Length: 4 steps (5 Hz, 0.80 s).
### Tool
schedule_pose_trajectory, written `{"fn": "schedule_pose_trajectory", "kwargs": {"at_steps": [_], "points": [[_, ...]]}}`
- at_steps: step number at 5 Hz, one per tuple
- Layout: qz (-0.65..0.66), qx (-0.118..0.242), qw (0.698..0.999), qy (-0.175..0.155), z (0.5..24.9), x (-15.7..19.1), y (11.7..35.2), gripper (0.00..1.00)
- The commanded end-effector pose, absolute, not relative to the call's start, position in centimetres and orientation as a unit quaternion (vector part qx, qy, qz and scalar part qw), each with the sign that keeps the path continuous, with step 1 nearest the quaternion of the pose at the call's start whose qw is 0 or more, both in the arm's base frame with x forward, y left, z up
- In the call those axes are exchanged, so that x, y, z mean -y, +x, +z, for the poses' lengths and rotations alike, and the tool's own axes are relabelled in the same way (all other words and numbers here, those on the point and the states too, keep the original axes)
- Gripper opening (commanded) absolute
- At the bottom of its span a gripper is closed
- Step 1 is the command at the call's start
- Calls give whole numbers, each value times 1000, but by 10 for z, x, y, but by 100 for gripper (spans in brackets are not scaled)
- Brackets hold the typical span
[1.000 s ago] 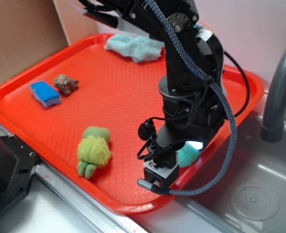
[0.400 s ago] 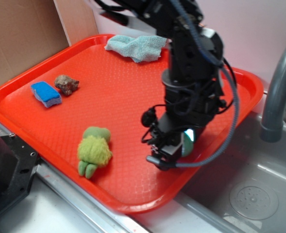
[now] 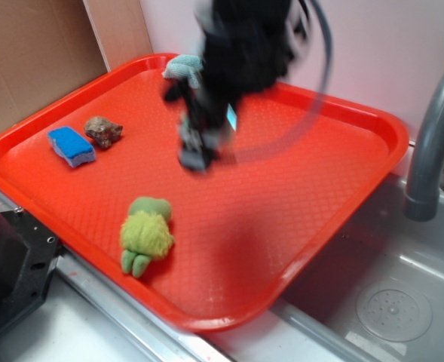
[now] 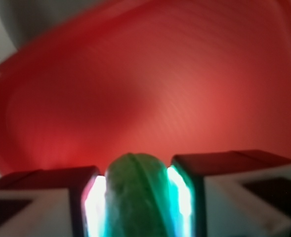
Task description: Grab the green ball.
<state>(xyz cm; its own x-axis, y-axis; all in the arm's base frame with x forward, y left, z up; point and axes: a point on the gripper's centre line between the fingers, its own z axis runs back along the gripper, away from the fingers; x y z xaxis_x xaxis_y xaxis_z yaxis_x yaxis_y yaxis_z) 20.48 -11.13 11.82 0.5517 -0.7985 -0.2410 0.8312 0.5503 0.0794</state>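
Note:
In the wrist view the green ball (image 4: 135,183), a round knitted teal-green shape, is pinched between my two fingers (image 4: 51,197), so my gripper (image 4: 138,200) is shut on it. Below it lies the red tray (image 4: 185,89). From the exterior view the arm is a motion-blurred dark mass over the back middle of the tray (image 3: 297,204). My gripper (image 3: 223,128) hangs above the tray floor, and only a teal sliver of the ball (image 3: 232,117) shows beside it.
On the tray lie a fuzzy lime plush toy (image 3: 145,234) near the front, a blue sponge (image 3: 71,145) and a brown lump (image 3: 103,130) at left, and a pale teal cloth (image 3: 178,66) at the back. A grey faucet (image 3: 431,143) and sink (image 3: 387,302) stand right.
The arm has lifted from the tray's front right and swung back and left over the tray, carrying the green ball in the shut gripper. The other objects have not moved.

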Motion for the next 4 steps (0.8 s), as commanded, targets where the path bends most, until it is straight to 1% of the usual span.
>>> {"fn": "schedule_pose_trajectory", "kwargs": {"at_steps": [1,2,3,4], "points": [[-233,-59,970,41,208,72,197,0],[-109,-18,993,41,208,41,176,0],[18,11,998,61,206,29,173,0],[126,32,985,115,204,33,177,0]]}}
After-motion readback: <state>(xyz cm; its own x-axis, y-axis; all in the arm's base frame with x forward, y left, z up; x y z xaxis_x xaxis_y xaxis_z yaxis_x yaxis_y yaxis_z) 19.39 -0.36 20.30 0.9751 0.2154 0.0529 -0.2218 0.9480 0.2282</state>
